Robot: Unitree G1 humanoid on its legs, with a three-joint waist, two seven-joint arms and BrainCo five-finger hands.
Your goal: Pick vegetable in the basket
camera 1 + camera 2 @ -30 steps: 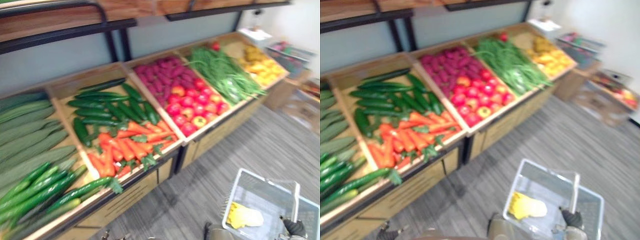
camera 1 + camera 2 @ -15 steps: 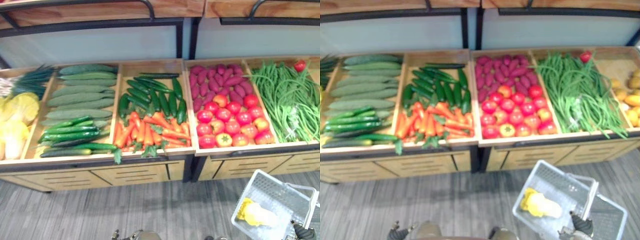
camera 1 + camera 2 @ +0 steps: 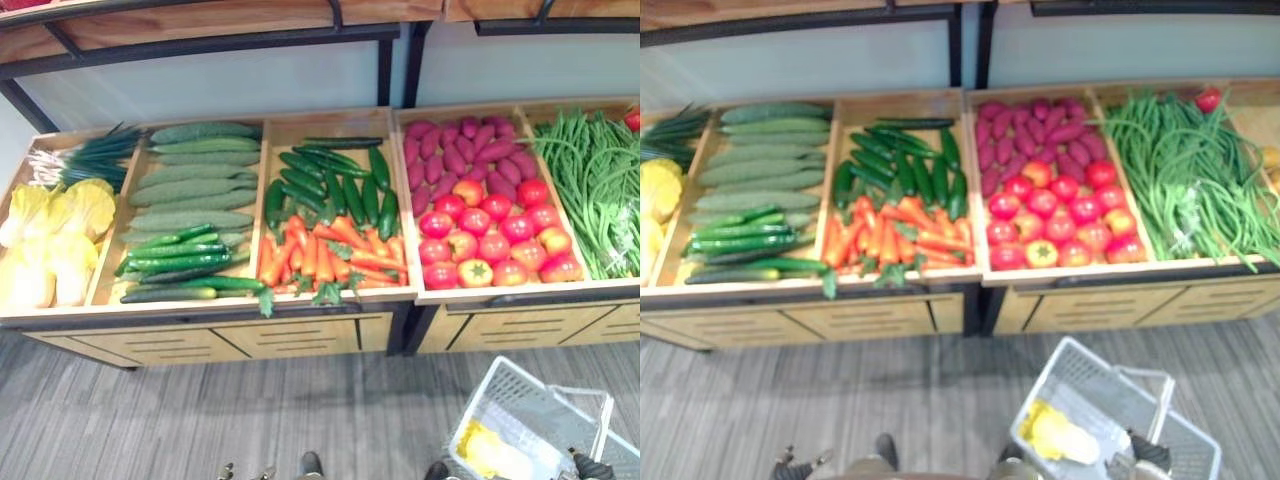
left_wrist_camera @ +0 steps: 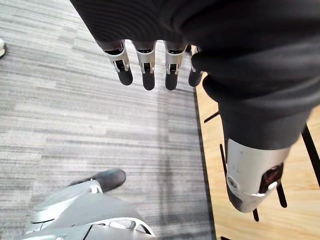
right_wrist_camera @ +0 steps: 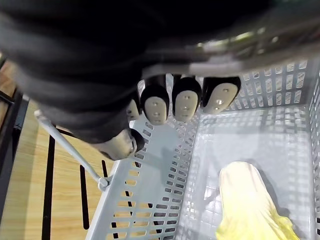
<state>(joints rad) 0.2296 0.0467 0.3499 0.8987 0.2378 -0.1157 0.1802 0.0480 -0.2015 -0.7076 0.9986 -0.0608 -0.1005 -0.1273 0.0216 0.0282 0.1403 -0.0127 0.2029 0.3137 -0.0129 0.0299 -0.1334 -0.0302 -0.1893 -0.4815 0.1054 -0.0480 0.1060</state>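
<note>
- Grey wood-look floor (image 3: 150, 410) runs in front of a long wooden produce stand (image 3: 300, 335) made of open bins.
- At the far left of the stand lie pale yellow cabbages (image 3: 50, 240), with green spring onions (image 3: 85, 160) behind them.
- Next to the right are long pale green gourds (image 3: 190, 180). Then come dark green cucumbers (image 3: 330, 180), set behind orange carrots (image 3: 320, 250).
- Further right, purple sweet potatoes (image 3: 470, 155) lie behind red tomatoes (image 3: 490, 235), and green long beans (image 3: 600, 190) fill the next bin.
- A white plastic mesh basket (image 3: 1090, 375) is at the near right, in front of the stand.
- One pale yellow leafy cabbage (image 3: 1060, 435) lies on the basket's bottom.
- The right hand (image 5: 182, 105) has its fingers curled round the basket's thin metal handle (image 5: 70, 147).
- The left hand (image 4: 146, 62) hangs at the near left over the floor, with its fingers straight and nothing in it.
</note>
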